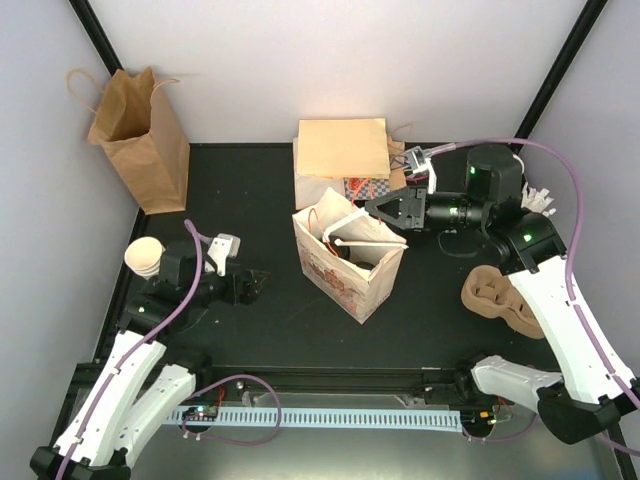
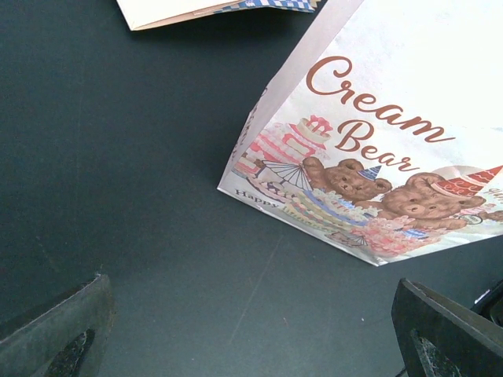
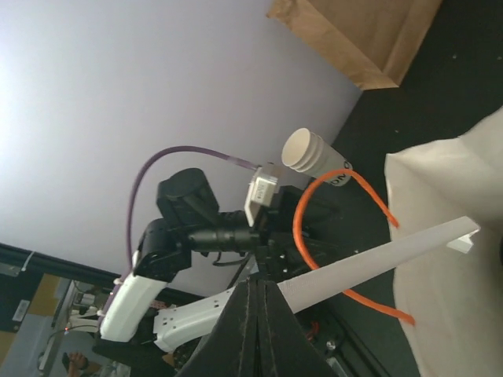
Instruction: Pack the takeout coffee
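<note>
The takeout coffee does not show clearly; only two dark round shapes show inside the open white printed bag (image 1: 340,275), and I cannot tell what they are. At the bag's far side my right gripper (image 1: 378,210) is shut on a white paper-wrapped straw (image 3: 393,255), which reaches from the closed fingertips (image 3: 263,292) over the open bag. The orange handle (image 3: 308,236) loops loose beside it. To the bag's left, low over the mat, my left gripper (image 1: 255,285) stands open, fingers (image 2: 55,338) wide apart with bare mat between them. The bag's "Cream Bear" print (image 2: 377,165) faces it.
A brown paper bag (image 1: 140,140) stands at the back left. A stack of lidless cream cups (image 1: 145,257) sits beside the left arm. A tan flat bag (image 1: 342,148) lies behind the white bag. A brown pulp cup carrier (image 1: 500,295) rests at the right.
</note>
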Tool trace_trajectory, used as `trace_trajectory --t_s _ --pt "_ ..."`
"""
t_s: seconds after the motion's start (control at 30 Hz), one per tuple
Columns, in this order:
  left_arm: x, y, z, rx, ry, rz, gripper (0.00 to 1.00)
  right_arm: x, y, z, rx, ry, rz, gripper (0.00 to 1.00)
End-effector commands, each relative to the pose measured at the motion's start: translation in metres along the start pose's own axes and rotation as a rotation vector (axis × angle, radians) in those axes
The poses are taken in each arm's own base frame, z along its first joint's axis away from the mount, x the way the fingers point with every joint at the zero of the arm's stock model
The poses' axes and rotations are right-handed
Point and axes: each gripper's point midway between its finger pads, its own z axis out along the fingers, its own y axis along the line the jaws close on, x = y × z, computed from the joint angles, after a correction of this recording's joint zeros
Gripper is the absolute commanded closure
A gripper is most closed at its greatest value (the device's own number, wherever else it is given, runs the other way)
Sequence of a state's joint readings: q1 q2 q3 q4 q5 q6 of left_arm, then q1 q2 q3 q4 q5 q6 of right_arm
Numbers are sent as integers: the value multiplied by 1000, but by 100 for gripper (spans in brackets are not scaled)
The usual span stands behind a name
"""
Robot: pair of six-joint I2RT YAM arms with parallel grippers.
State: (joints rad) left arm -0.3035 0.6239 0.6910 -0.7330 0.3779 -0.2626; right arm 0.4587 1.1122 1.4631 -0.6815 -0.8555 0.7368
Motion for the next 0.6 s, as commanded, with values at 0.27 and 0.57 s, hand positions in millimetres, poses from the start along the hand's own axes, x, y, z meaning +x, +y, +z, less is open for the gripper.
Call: trace_trajectory --t_s 0.27,0.57 --pt "-5 0 -2 -12 -13 3 1 -16 -43 23 119 -7 -37 99" --pt "-4 1 0 -19 -5 -2 1 -21 -107 -1 524 -23 -94 95"
